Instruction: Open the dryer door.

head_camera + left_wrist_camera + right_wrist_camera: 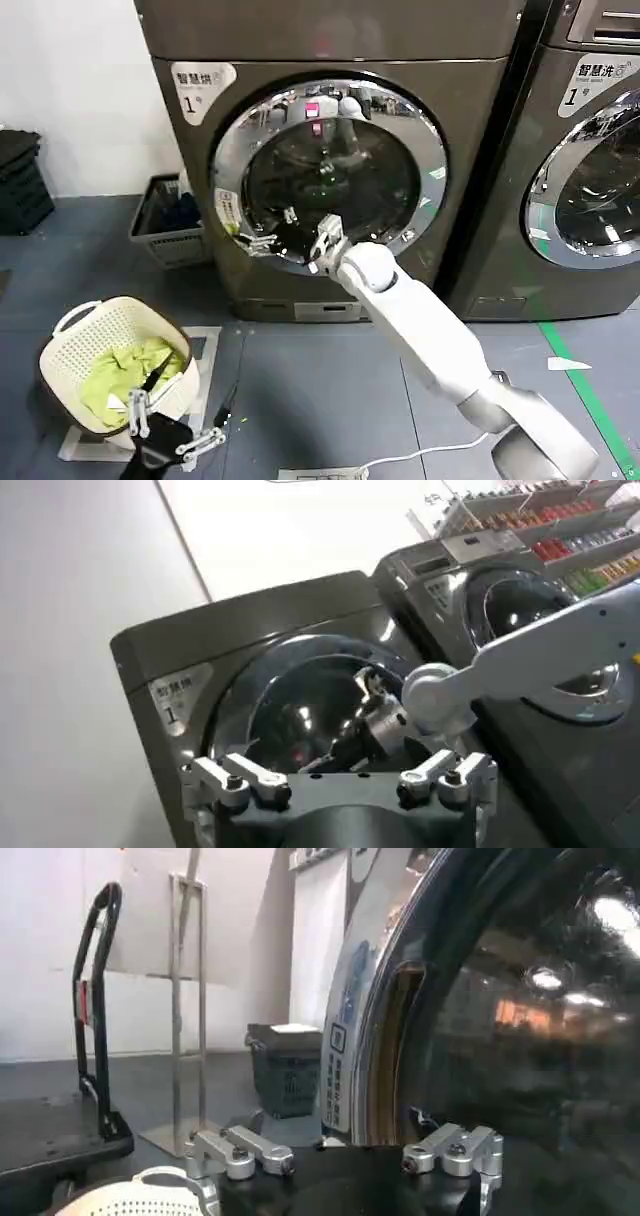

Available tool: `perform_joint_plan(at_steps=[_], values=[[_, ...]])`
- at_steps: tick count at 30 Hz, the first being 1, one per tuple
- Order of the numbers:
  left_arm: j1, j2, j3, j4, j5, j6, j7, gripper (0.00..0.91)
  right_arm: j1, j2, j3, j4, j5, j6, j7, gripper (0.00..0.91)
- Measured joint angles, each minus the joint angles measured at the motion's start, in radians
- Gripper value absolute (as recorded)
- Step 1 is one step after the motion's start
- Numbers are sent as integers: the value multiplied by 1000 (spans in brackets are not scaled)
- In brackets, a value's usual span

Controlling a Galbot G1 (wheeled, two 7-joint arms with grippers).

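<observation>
The dryer door (pixel 330 170) is a round porthole with a wide chrome ring around dark glass, on the front of the grey machine marked 1. My right arm reaches up to it, and the right gripper (pixel 288 232) stands open at the door's lower left rim, near the stickers. From the right wrist, the gripper (pixel 340 1148) sits close to the door's edge (pixel 400 1048), with nothing between its fingers. Whether the door is shut or slightly ajar I cannot tell. My left gripper (pixel 165 440) hangs open low at the front left, and from there its camera sees the door (pixel 300 710).
A white laundry basket (pixel 70 345) holding green cloth stands on the floor at the front left. A grey basket (pixel 165 215) sits left of the dryer. A second chrome-ringed machine (pixel 590 190) stands to the right. A black hand cart (pixel 95 998) stands further off.
</observation>
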Motion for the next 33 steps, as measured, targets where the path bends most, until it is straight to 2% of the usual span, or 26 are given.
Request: perform_joint_plan(at_steps=[23,33], values=[[1,-12,3,-1,8,-3,0,907,71,44,-32,-109,-7,24,-28,907],[1,-16,4,-3,8,-5,0,907,93,63,-55,-124,-6,24,-33,907]])
